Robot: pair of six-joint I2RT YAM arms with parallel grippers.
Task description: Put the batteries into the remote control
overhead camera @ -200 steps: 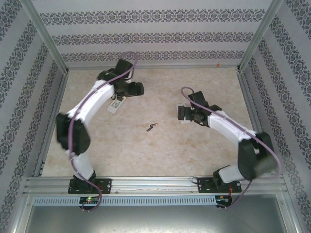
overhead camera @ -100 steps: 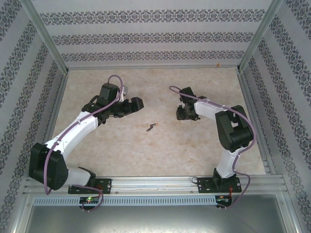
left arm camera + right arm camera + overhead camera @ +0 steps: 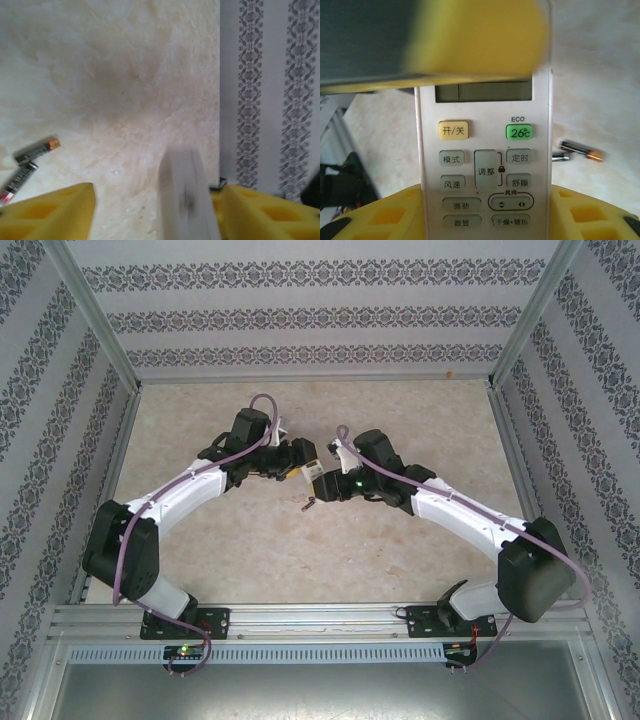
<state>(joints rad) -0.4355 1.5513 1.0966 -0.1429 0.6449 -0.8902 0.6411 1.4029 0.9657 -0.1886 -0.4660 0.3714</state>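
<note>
The left arm (image 3: 165,505) folds at a low outer elbow and reaches up and inward; the right arm (image 3: 460,520) mirrors it. Their wrists meet near mid-table, grippers nose to nose. The right gripper (image 3: 485,200) clamps the remote (image 3: 485,150) by its long sides. The left gripper (image 3: 157,205) has its fingers apart around the remote's edge, with a gap on one side.
</note>
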